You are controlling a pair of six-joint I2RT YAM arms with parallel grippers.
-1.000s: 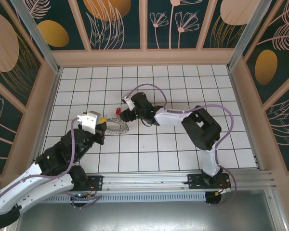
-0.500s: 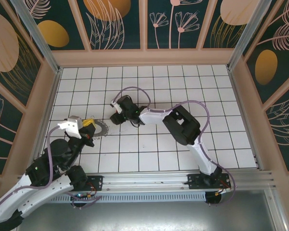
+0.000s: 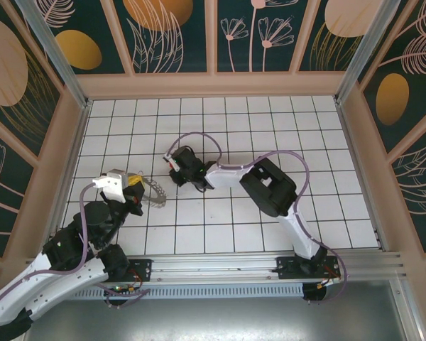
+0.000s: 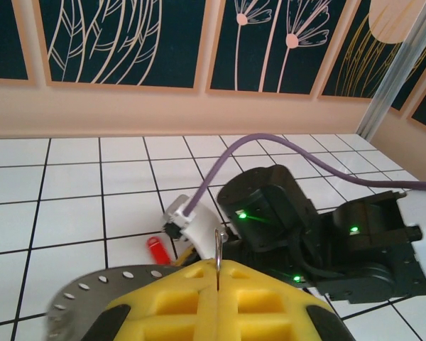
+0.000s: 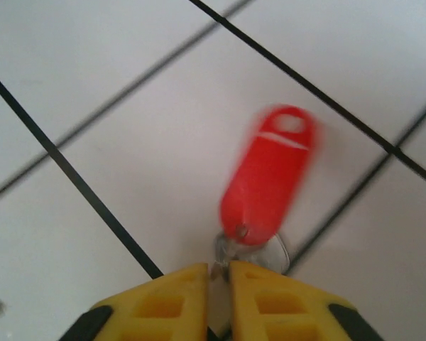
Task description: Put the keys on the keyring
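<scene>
My left gripper [image 3: 135,187] is shut on the keyring [image 3: 153,193], a grey toothed ring that sticks out to the right of its yellow tips. In the left wrist view the ring's thin metal wire [image 4: 218,245] stands edge-on, pinched between the yellow fingers [image 4: 177,298] of the left gripper [image 4: 218,270]. The key [image 5: 268,176] has a bright red head and lies on the white tiles. My right gripper [image 5: 219,273] is closing on the key's small metal part [image 5: 245,249]. In the left wrist view the key [image 4: 157,249] lies just beyond the ring, in front of the right gripper [image 3: 174,168].
The floor [image 3: 270,135] is white tile with black lines, walled by a peach frame [image 3: 213,84]. The right arm's black wrist [image 4: 270,213] and purple cable [image 4: 298,153] sit close behind the ring. A grey perforated plate [image 4: 85,295] shows beside the left fingers.
Over the last second the left gripper pulled the keyring left, then edged back right. The right gripper followed leftward and down to the red key and now sits close to the ring.
</scene>
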